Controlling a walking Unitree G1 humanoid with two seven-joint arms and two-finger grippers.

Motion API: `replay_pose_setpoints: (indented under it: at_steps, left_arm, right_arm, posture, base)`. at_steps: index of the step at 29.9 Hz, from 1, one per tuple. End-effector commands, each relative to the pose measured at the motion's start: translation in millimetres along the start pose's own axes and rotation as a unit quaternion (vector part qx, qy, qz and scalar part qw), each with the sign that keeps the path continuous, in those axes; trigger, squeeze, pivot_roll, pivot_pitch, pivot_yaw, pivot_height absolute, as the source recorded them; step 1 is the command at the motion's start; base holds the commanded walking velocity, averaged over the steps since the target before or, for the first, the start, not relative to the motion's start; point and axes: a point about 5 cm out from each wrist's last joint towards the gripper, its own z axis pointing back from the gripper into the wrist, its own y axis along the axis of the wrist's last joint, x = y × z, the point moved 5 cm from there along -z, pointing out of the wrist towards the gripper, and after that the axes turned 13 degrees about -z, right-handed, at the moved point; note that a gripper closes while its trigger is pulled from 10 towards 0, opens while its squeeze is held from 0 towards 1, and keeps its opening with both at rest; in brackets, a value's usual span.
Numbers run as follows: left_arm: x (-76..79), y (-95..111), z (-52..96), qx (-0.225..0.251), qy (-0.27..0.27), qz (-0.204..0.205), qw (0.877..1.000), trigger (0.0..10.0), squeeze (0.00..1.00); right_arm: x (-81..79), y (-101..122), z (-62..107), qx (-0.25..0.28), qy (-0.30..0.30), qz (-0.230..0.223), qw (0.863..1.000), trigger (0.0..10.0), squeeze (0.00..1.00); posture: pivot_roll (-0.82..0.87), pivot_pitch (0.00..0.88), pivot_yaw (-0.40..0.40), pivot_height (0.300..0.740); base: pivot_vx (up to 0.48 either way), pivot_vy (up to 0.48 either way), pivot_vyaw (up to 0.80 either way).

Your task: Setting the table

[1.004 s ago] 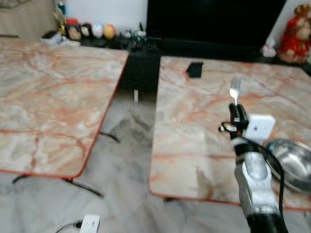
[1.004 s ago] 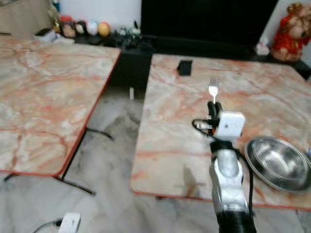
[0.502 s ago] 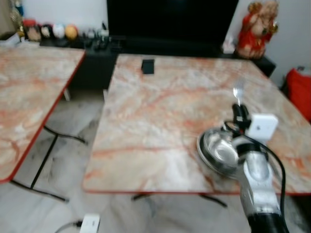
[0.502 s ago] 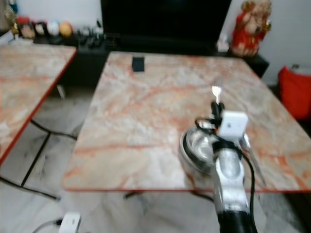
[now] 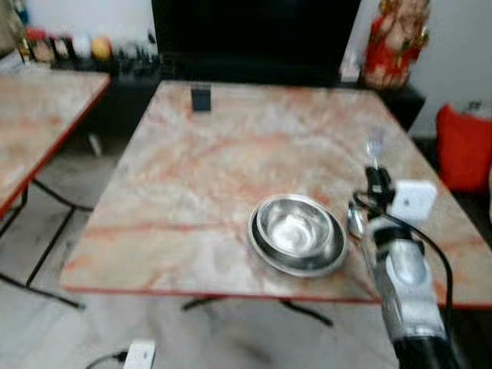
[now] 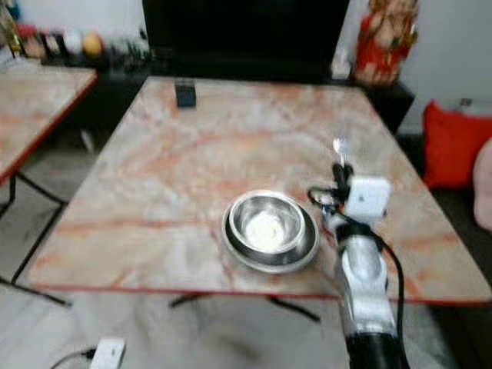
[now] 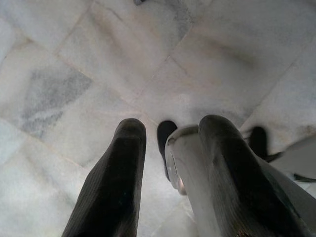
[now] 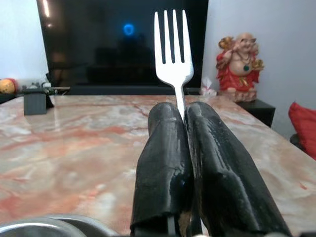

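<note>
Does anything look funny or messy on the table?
Nothing stands out. The steel bowl sits upright on the marble table, nothing is spilled, and the right end effector holds the fork straight, tines up.

Home living and dining room, as I read it: marble-pattern table [image 5: 231, 154], dark television [image 8: 123, 44] on a low black cabinet [image 5: 261, 73], red figurine [image 8: 239, 66], red cushion [image 5: 463, 146], marble floor tiles [image 7: 123, 74].

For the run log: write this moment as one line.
right tool shut on fork | above table right of bowl | left tool open, idle over floor
</note>
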Motion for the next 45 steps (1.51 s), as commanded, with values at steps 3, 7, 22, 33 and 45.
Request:
replay_pose_setpoints:
  at_steps: [3,7,22,33,45]
  left_arm:
    - [6.3,0.3,-0.8,-0.002,-0.008,-0.004,1.0,10.0,0.0]
    - [6.0,-0.2,-0.8,-0.003,-0.007,-0.003,1.0,10.0,0.0]
    - [7.3,-0.5,-0.9,-0.005,-0.014,0.006,1.0,10.0,0.0]
    - [5.5,-1.0,-0.7,-0.007,-0.01,0.005,1.0,10.0,0.0]
    - [4.2,-1.0,-0.7,-0.008,-0.008,-0.002,1.0,10.0,0.0]
  right_arm:
    - [10.4,-0.8,0.8,-0.009,-0.015,0.004,1.0,10.0,0.0]
    - [12.3,-2.4,0.5,-0.016,-0.018,0.008,1.0,10.0,0.0]
    - [10.4,-45.0,3.7,-0.173,-0.03,-0.004,0.984,10.0,0.0]
    - [11.2,-47.9,4.4,-0.193,-0.043,-0.007,0.98,10.0,0.0]
    - [10.3,-52.0,5.4,-0.209,-0.043,-0.008,0.977,10.0,0.0]
  posture:
    - [-0.01,0.0,-0.02,0.736]
    - [-0.01,0.0,-0.02,0.736]
    - [-0.02,0.0,-0.017,0.736]
    - [-0.02,0.0,-0.009,0.736]
    - [-0.01,0.0,-0.006,0.736]
  base:
    - [0.0,-0.411,0.0]
    - [0.0,-0.086,0.0]
    - [0.0,0.0,0.0]
    - [0.0,0.182,0.0]
    - [0.0,0.2,0.0]
